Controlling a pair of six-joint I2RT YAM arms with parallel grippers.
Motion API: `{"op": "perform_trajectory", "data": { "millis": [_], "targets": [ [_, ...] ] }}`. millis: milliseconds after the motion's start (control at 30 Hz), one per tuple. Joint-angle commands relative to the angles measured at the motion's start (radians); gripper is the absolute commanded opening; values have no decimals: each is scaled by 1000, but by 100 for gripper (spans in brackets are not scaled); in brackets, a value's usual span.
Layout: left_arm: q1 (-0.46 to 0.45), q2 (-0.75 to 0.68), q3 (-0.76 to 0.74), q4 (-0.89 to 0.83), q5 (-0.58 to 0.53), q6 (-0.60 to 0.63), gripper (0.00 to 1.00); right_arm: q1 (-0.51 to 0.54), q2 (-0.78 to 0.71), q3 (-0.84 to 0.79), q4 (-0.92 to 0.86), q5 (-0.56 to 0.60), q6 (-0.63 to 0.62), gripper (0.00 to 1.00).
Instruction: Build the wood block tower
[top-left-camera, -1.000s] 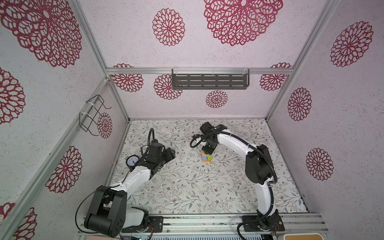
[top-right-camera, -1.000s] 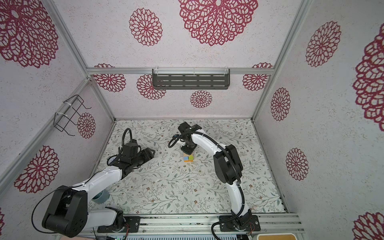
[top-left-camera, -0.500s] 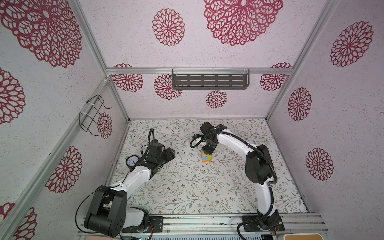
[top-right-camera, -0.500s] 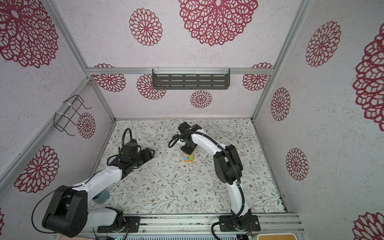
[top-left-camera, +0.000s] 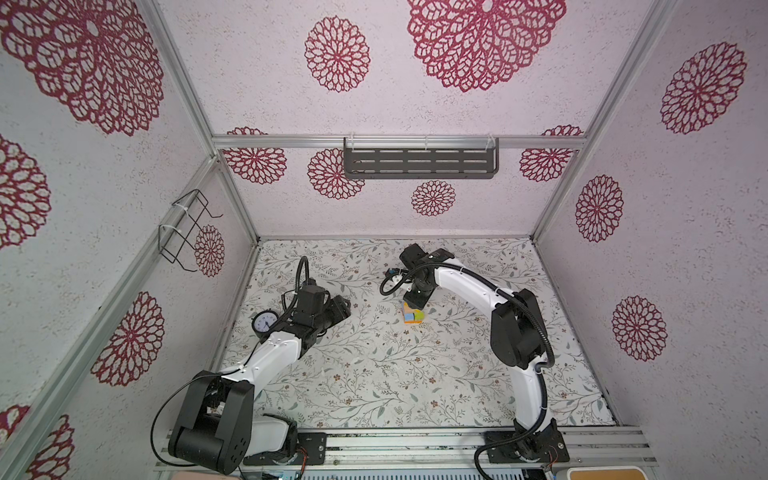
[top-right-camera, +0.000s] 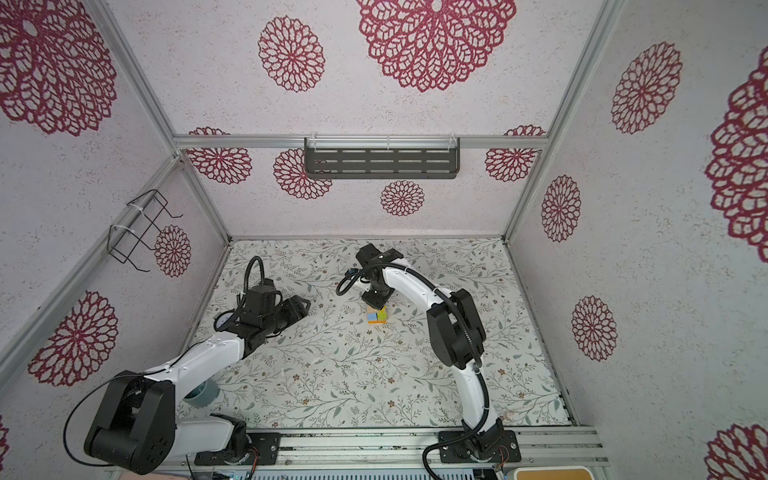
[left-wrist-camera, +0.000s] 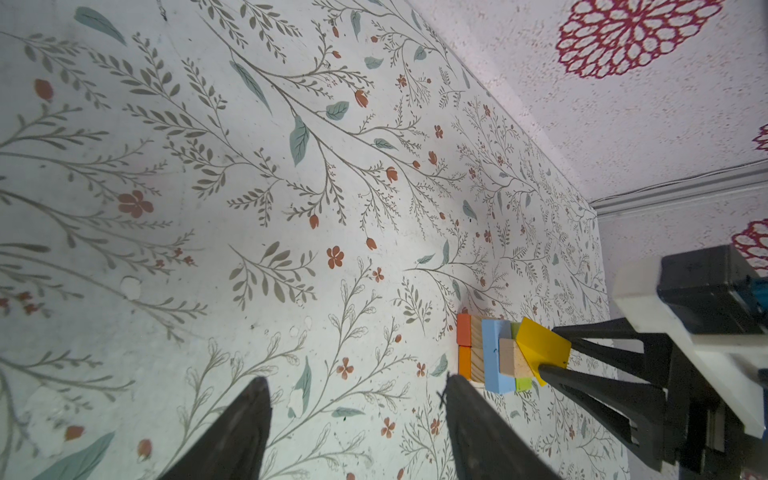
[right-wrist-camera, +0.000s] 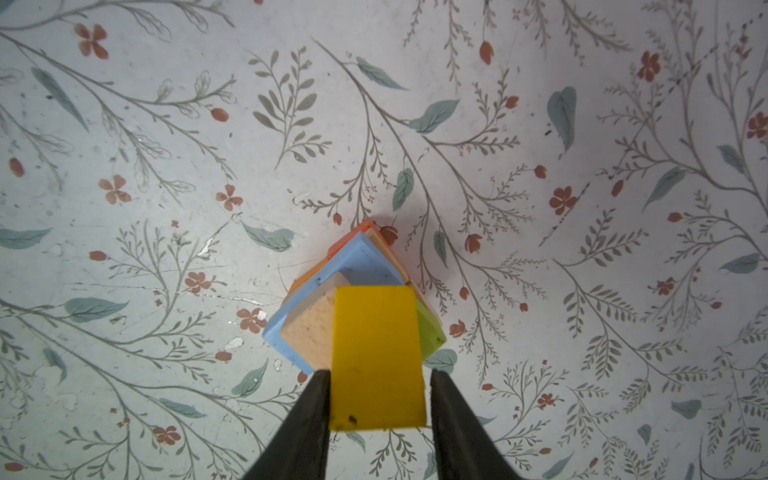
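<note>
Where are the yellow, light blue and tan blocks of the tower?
yellow block (right-wrist-camera: 376, 357): right wrist view, middle of its top face.
light blue block (right-wrist-camera: 365, 262): right wrist view, bare part of its top face.
tan block (right-wrist-camera: 309, 332): right wrist view, uncovered top face.

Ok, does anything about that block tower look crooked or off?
Yes: the yellow block on top of the tower is turned askew to the tan block beneath and overhangs it, between the fingers of the right gripper.
</note>
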Motion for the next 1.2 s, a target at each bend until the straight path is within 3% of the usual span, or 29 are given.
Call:
{"op": "perform_trajectory", "data": {
  "millis": [0,433,667,1000,1067,1133,1167],
  "targets": [
    [-6,8,39,-20,5,16,70,-13,-54,2,23,11,4,43],
    [-6,-52,85,-116,-13,19,71,-12,-120,-18,15,-26,10,56],
    [-6,-120,93,-173,-52,21,71,-11,-181,-49,50,-27,29,58],
    [-4,-241,201,-380,-222,74,75,-12,-461,-301,353,135,149,64],
    [-2,-271,213,-415,-267,80,79,-13,-535,-375,435,169,187,67],
    [-1,-304,224,-447,-321,86,100,-16,-613,-462,512,188,230,71],
    [-1,-318,228,-460,-343,90,97,-19,-648,-499,545,195,248,73]
  ]
}}
